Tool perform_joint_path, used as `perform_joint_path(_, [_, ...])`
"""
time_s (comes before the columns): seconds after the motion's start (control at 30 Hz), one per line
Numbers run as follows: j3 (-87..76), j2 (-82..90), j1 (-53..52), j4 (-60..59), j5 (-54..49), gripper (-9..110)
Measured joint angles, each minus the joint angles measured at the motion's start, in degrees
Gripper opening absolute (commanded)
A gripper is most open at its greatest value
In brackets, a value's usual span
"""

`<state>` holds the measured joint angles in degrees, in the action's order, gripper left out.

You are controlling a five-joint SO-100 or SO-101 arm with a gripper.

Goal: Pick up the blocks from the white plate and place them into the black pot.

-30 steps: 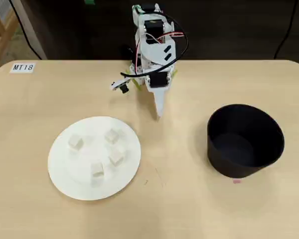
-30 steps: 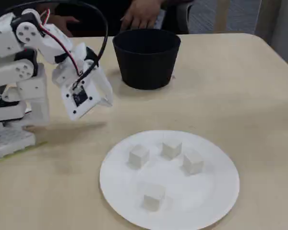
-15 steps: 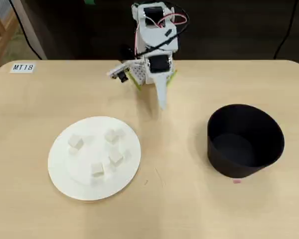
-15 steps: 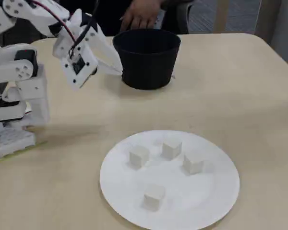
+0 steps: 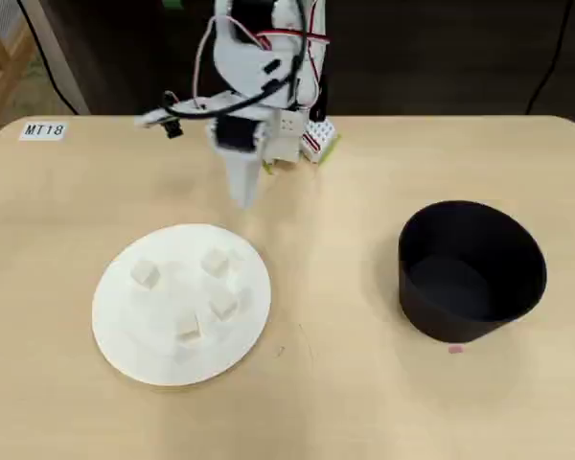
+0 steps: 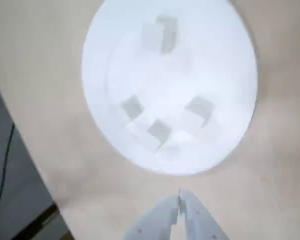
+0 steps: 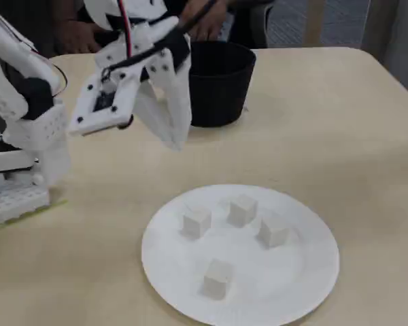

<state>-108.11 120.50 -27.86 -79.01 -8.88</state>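
Observation:
Several small white blocks (image 5: 215,262) (image 7: 243,210) (image 6: 159,131) lie spread apart on the white plate (image 5: 134,326) (image 7: 292,278) (image 6: 210,60). The black pot (image 5: 471,270) (image 7: 221,81) stands upright at the right of the overhead view, well away from the plate. My gripper (image 5: 241,196) (image 7: 177,142) (image 6: 180,197) hangs in the air just beyond the plate's far rim, tips pointing down at the table. It is shut, with the fingertips meeting and nothing between them. No block is touched.
The arm's white base (image 7: 20,170) stands at the table's back edge. A label "MT18" (image 5: 44,129) sits at the far left corner. A person's hands (image 7: 204,17) rest behind the pot. A small pink mark (image 5: 454,349) lies by the pot.
The arm has swung left in the overhead view, from between plate and pot to just behind the plate. The blocks, plate and pot have not moved.

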Motion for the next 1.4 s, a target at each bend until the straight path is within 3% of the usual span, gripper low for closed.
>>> perform_joint_path(0.33, [22.8,-28.1,-10.1,-10.5,-7.0,-1])
perform_joint_path(0.53, [24.5,-34.5,-11.4,-10.5,-11.0,23])
perform_joint_path(0.9, [24.5,-41.8,-11.1,-6.6,-10.1,41])
perform_joint_path(1.4, [32.6,-52.8,-12.0,-5.9,-9.1,40])
